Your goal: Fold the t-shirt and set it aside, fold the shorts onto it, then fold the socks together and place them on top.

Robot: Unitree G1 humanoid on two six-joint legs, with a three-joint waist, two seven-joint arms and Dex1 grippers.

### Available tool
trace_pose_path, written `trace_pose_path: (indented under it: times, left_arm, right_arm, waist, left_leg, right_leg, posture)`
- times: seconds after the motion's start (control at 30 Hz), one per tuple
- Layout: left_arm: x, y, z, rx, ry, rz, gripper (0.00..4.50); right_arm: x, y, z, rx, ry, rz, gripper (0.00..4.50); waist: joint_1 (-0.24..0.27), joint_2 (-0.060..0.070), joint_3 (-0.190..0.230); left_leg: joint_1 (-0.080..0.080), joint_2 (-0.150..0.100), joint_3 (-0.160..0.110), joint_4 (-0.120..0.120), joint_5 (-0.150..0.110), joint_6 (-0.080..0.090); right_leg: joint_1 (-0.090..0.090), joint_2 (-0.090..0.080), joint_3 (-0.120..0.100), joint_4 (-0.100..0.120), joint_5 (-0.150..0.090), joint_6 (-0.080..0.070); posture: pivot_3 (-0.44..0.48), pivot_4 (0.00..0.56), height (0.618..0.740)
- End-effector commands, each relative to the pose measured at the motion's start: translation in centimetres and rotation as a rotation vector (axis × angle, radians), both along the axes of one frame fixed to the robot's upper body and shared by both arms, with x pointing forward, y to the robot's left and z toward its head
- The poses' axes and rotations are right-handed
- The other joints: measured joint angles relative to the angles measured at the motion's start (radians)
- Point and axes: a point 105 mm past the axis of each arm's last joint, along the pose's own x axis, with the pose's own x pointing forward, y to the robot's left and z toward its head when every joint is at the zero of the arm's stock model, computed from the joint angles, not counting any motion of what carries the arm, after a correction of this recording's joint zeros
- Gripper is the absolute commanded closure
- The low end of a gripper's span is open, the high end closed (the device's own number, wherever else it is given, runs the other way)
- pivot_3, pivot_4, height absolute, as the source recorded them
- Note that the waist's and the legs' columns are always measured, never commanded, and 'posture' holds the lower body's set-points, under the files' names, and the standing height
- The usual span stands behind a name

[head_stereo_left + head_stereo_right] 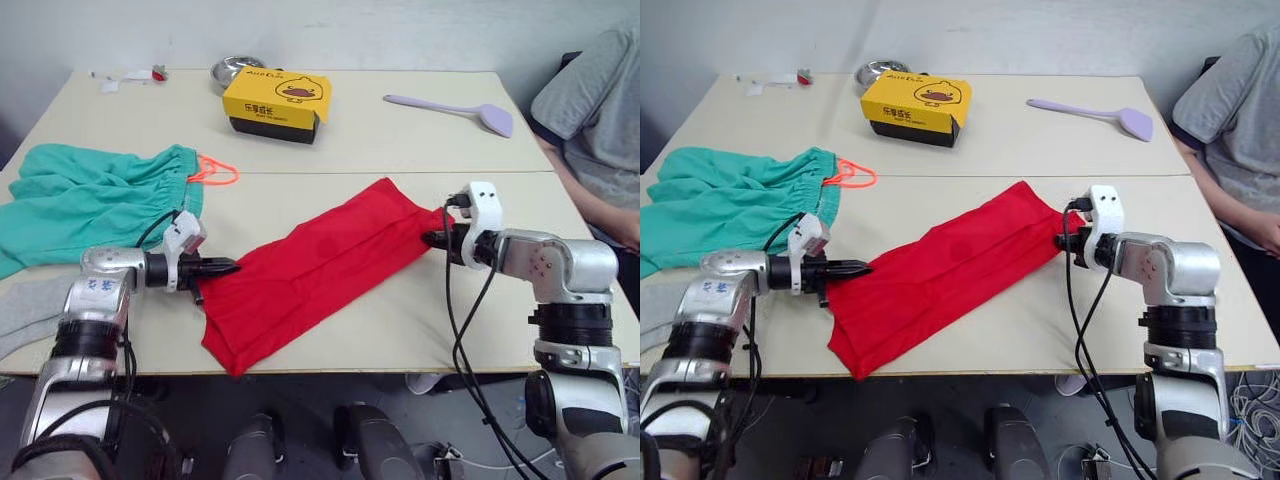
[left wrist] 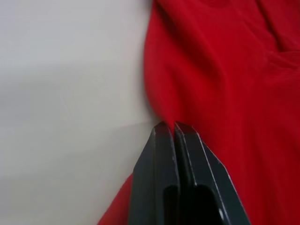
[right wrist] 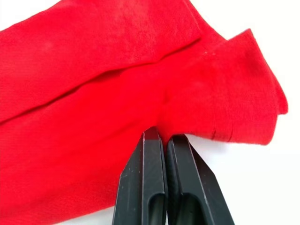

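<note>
Red cloth t-shirt, folded into a long band, lies near the table's front edge. The left gripper and right gripper pinch opposite edges. Soft, limp fabric likely sags; edge grips suit it.

You have one red t-shirt, pinched at opposite ends by two grippers, the left gripper and the right gripper. You also have one pair of teal shorts, two grey socks in view, one yellow box, one purple spatula, one metal bowl, and one person seated beside one table.
</note>
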Motion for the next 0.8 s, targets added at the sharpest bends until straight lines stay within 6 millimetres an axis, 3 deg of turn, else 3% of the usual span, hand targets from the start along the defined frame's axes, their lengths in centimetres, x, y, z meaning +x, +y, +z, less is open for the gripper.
trace_pose_path:
  times: [0.03,0.33,0.47,0.57,0.77,0.8]
  left_arm:
    - [-1.9,-0.8,1.5,-0.029,-0.024,0.035,4.5]
    - [-7.4,-3.3,0.2,-0.102,0.011,0.169,4.5]
    - [-8.2,-3.4,-0.1,-0.151,0.057,0.233,4.5]
    - [-8.0,-2.4,0.3,-0.139,0.026,0.251,3.8]
    - [-7.6,1.1,1.1,-0.113,0.067,0.268,1.88]
    - [-7.2,1.6,1.3,-0.115,0.068,0.259,1.53]
  right_arm:
    - [1.8,0.4,2.1,-0.074,-0.119,0.037,4.45]
    - [5.5,3.2,3.0,-0.253,-0.308,0.129,4.45]
    - [5.9,3.8,2.8,-0.288,-0.323,0.183,4.45]
    - [5.1,3.5,3.1,-0.278,-0.317,0.253,3.83]
    - [1.4,0.8,4.0,-0.18,-0.216,0.327,1.72]
    - [-0.1,0.7,3.9,-0.14,-0.166,0.367,1.32]
  waist:
    - [-0.002,0.0,0.0]
    - [0.002,0.001,0.001]
    - [0.005,0.001,0.001]
    - [0.007,0.001,0.001]
    - [0.024,0.002,0.001]
    - [0.027,0.002,0.001]
  left_leg:
    - [0.0,0.0,0.0,0.0,0.0,0.0]
    - [0.0,0.0,-0.001,0.0,0.0,-0.001]
    - [0.0,0.0,-0.001,0.0,0.001,-0.001]
    - [0.0,0.0,-0.003,0.0,0.001,-0.002]
    - [0.0,0.0,-0.003,0.0,-0.001,-0.002]
    - [0.0,0.0,-0.003,0.0,-0.001,-0.002]
  right_leg:
    - [0.0,0.0,0.0,0.0,0.0,0.0]
    - [0.0,0.0,0.0,0.0,0.0,0.001]
    - [0.0,0.0,0.0,0.0,0.0,0.001]
    - [0.001,0.0,0.0,0.0,0.0,0.001]
    - [0.001,-0.001,-0.001,-0.002,0.0,0.0]
    - [0.001,-0.001,-0.001,-0.002,-0.001,-0.001]
  posture:
    - [0.0,0.15,0.74]
    - [0.0,0.15,0.74]
    - [0.0,0.15,0.74]
    - [0.0,0.15,0.74]
    - [0.0,0.15,0.74]
    - [0.0,0.15,0.74]
